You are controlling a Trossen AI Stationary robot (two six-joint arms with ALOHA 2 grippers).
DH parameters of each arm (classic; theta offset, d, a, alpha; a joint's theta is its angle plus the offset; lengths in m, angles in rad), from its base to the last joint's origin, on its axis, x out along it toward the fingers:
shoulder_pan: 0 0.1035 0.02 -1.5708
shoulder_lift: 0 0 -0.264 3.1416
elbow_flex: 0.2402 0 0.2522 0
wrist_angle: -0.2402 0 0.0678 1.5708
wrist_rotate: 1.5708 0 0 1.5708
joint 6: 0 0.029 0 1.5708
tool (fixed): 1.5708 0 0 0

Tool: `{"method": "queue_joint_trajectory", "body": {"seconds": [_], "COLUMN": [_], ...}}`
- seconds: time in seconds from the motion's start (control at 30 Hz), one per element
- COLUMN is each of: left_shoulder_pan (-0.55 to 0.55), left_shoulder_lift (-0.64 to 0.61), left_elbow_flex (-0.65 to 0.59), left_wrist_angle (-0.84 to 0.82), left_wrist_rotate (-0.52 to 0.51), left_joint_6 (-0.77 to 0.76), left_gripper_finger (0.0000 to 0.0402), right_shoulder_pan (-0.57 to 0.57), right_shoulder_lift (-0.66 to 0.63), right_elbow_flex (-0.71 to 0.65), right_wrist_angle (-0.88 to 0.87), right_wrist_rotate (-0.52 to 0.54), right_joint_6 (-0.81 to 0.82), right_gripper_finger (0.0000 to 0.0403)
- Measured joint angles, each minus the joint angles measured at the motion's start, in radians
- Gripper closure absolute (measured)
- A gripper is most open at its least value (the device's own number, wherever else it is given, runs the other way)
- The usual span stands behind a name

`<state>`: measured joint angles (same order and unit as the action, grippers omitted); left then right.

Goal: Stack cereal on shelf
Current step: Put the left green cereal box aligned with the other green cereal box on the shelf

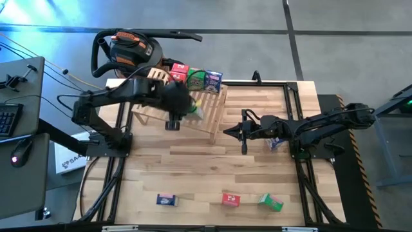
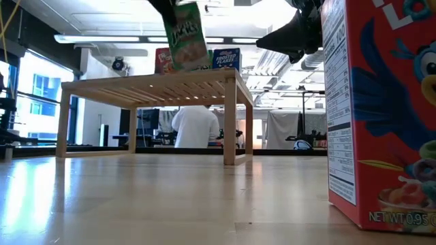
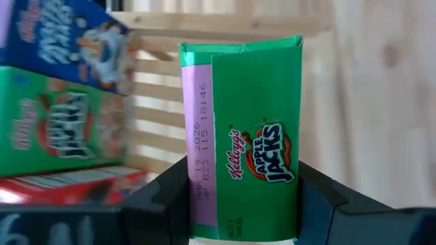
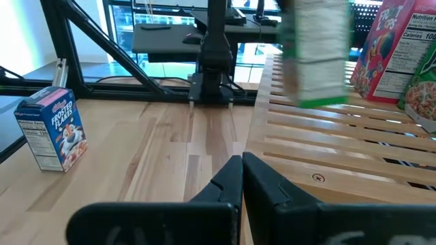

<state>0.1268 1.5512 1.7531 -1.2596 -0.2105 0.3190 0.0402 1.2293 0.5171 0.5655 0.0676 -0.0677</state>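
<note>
We see a green cereal box [image 3: 242, 136] pinched upright between the fingers of the left tool [image 1: 187, 106], held just above the slatted shelf [image 1: 212, 109]. Beyond that tool, three more boxes [image 1: 195, 77] stand on the shelf's far edge. The left arm reaches across the shelf. The right tool [image 1: 230, 131], pressed together, waits over the counter [image 1: 206, 174] beside the shelf.

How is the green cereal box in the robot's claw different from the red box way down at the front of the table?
The green Apple Jacks box hangs tilted above the shelf, clamped in the left gripper; the red box sits untouched on the tabletop, far from the shelf. Both are small printed cereal boxes.
</note>
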Motion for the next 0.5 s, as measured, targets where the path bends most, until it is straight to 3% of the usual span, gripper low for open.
{"method": "queue_joint_trajectory", "body": {"seconds": [0.17, 0.5], "left_shoulder_pan": [0.074, 0.131], "left_shoulder_lift": [0.037, 0.06], "left_elbow_flex": [0.0, 0.0], "left_wrist_angle": [0.058, 0.071], "left_wrist_rotate": [-0.024, -0.093], "left_joint_6": [0.123, 0.174], "left_gripper_finger": [0.0234, 0.0231], "right_shoulder_pan": [0.0, 0.0], "right_shoulder_lift": [0.0, 0.0], "right_elbow_flex": [0.0, 0.0], "right_wrist_angle": [-0.001, 0.0], "right_wrist_rotate": [-0.002, -0.006], "right_joint_6": [0.0, -0.002], "right_gripper_finger": [0.0402, 0.0402]}}
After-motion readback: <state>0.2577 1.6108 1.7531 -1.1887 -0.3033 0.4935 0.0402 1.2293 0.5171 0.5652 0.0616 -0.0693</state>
